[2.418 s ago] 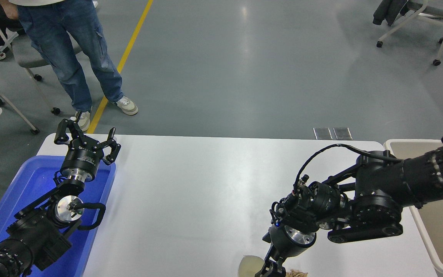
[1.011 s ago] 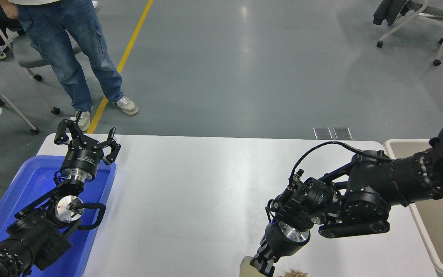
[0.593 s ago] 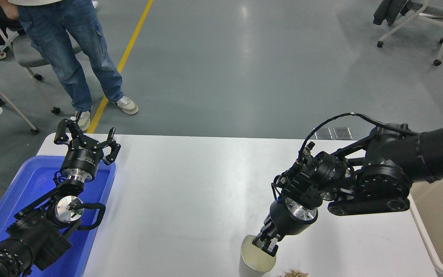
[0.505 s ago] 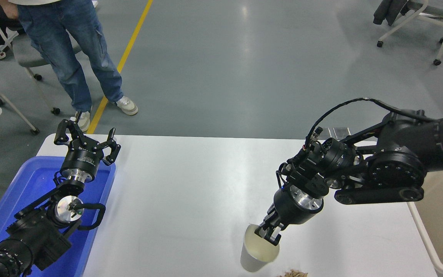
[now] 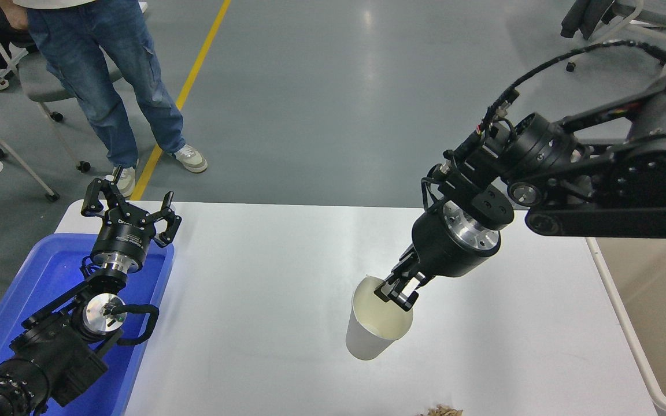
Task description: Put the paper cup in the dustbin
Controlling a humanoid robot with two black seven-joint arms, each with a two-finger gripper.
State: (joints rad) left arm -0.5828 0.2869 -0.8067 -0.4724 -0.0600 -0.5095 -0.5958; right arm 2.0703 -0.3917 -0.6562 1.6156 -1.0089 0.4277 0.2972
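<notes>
My right gripper [image 5: 398, 290] is shut on the rim of the off-white paper cup [image 5: 372, 326] and holds it in the air above the white table [image 5: 263, 289], mouth up and tilted toward the camera, cream inside showing. The beige dustbin [image 5: 657, 323] stands off the table's right end, to the right of the cup; the right arm crosses above its far part. My left gripper [image 5: 130, 211] is open and parked at the lower left, above the blue tray [image 5: 26, 294].
A pile of tan crumbs [image 5: 441, 411] lies at the table's front edge, below the cup. A person in jeans [image 5: 107, 75] stands beyond the table's far left corner. Wheeled chairs [image 5: 628, 29] stand on the floor at the top right.
My right gripper closed on the cup's rim at the table's front edge and has lifted it up and away from the camera. The left arm has not moved.
</notes>
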